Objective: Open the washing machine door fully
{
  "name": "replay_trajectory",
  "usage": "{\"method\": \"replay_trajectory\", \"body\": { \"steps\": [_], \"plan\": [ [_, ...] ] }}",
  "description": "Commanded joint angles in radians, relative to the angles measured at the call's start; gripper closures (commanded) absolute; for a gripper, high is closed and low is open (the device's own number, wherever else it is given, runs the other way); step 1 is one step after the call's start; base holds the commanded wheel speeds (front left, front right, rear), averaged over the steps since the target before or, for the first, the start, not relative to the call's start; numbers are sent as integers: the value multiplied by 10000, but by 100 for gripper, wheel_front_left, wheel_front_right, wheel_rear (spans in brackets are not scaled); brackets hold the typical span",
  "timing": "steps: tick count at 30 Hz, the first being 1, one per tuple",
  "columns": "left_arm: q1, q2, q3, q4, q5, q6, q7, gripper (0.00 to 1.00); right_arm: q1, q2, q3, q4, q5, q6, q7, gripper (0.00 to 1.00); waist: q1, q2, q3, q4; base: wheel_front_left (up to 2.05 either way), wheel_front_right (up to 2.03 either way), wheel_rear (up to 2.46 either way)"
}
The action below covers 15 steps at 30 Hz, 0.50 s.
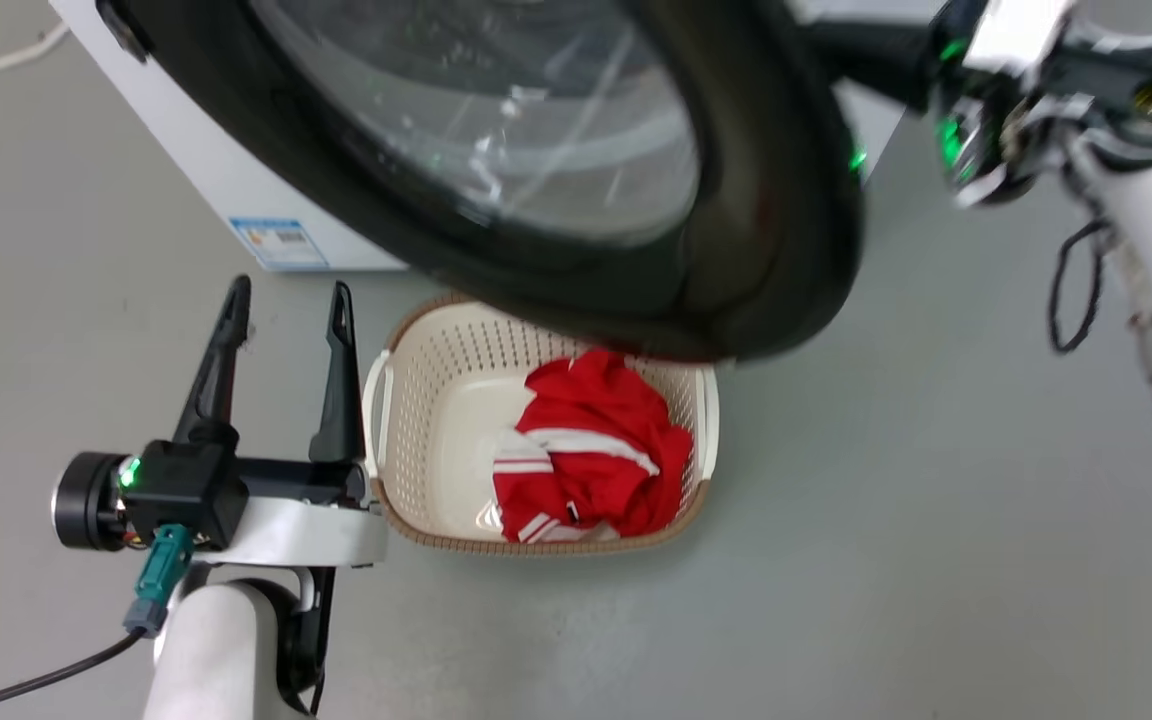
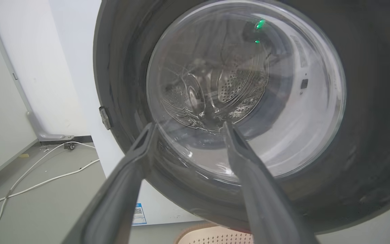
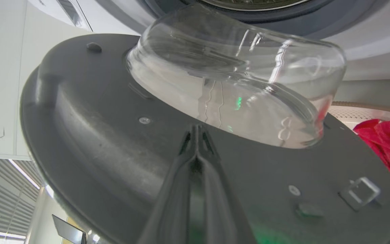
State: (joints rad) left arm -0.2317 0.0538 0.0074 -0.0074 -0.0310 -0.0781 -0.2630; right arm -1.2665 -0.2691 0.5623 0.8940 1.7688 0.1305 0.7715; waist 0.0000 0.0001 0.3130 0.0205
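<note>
The washing machine door (image 1: 736, 250), a glossy black disc with a clear glass bowl, stands swung out from the white washing machine (image 1: 206, 170) and hangs over the basket. My left gripper (image 1: 288, 295) is open and holds nothing, low and left of the door. In the left wrist view it (image 2: 190, 124) faces the door's outer glass (image 2: 245, 91). My right gripper (image 1: 871, 55) reaches in behind the door's right edge. Seen from the right wrist, this gripper (image 3: 196, 130) is shut with nothing between its fingers, its tips against the door's grey inner face (image 3: 113, 135) just below the glass bowl (image 3: 235, 78).
A cream perforated basket (image 1: 436, 380) holding a red and white garment (image 1: 596, 450) sits on the grey floor under the door. A blue label (image 1: 278, 243) marks the machine's lower front. White cables (image 2: 46, 169) trail over the floor to the left, towards a white wall.
</note>
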Motion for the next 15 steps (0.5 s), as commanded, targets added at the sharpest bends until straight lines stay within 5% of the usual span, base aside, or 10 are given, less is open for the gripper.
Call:
{"method": "replay_trajectory", "body": {
  "steps": [1,15],
  "plan": [
    [147,-3,-25,59,-24,37,-25,0,336,148,89,-220,66,4,142,100,0,-1,-409,-103,0,0,0],
    [851,-28,-265,424,-237,142,-26,0,2524,1177,973,-2510,630,4,944,100,0,-1,-1497,-174,0,0,0]
  ]
}}
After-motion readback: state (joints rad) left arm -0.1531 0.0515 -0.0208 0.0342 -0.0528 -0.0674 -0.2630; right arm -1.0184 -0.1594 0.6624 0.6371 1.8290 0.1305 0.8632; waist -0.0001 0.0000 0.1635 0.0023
